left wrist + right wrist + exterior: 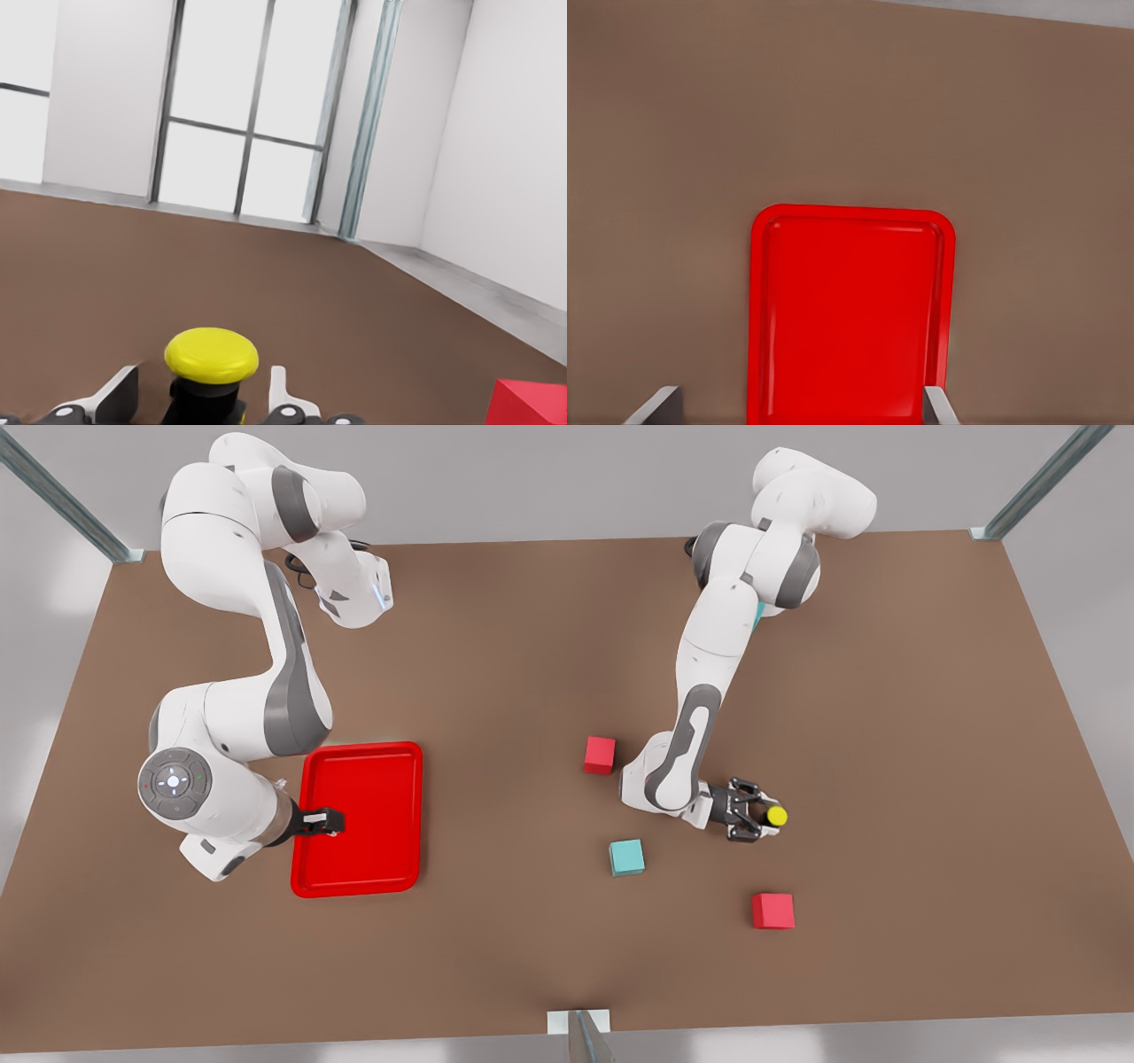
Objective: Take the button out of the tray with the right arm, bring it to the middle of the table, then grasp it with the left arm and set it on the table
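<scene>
Over on the front view's right, the button (774, 816), dark-bodied with a round yellow cap, sat between the left gripper's (760, 817) fingers just above the table (532, 646). The right gripper (330, 822) hung spread over the red tray (390, 868).

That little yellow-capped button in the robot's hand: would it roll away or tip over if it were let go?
The button probably wouldn't roll far: its dark body looks boxy under the round yellow cap. It might tip, since the cap is wider than the body. It looks rigid and likely light, sitting between the left hand's fingers. The right hand waits, open, over the tray.
</scene>
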{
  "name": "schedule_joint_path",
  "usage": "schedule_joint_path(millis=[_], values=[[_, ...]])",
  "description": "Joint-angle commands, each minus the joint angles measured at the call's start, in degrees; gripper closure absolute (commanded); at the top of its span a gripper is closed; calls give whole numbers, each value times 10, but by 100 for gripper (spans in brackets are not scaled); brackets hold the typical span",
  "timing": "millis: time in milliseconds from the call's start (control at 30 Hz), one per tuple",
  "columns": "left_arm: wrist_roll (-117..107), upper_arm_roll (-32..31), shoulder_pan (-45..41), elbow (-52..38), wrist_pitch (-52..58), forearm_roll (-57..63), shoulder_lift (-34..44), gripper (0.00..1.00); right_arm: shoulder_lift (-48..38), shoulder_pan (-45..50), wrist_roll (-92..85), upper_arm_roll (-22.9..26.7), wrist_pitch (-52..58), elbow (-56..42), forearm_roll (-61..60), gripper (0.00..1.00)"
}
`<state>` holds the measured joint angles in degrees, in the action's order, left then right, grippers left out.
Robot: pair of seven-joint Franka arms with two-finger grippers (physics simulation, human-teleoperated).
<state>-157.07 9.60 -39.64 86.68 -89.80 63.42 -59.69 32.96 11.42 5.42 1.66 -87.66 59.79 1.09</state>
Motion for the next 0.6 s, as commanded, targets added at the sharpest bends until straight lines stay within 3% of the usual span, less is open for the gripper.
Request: schedule_joint_path(millis=[0,567], values=[[-201,1,0,0,-6,0,1,0,-1,0,-1,0,0,0,0,0],[-77,1,1,3,39,4,17,0,0,3,1,0,-1,0,1,0]])
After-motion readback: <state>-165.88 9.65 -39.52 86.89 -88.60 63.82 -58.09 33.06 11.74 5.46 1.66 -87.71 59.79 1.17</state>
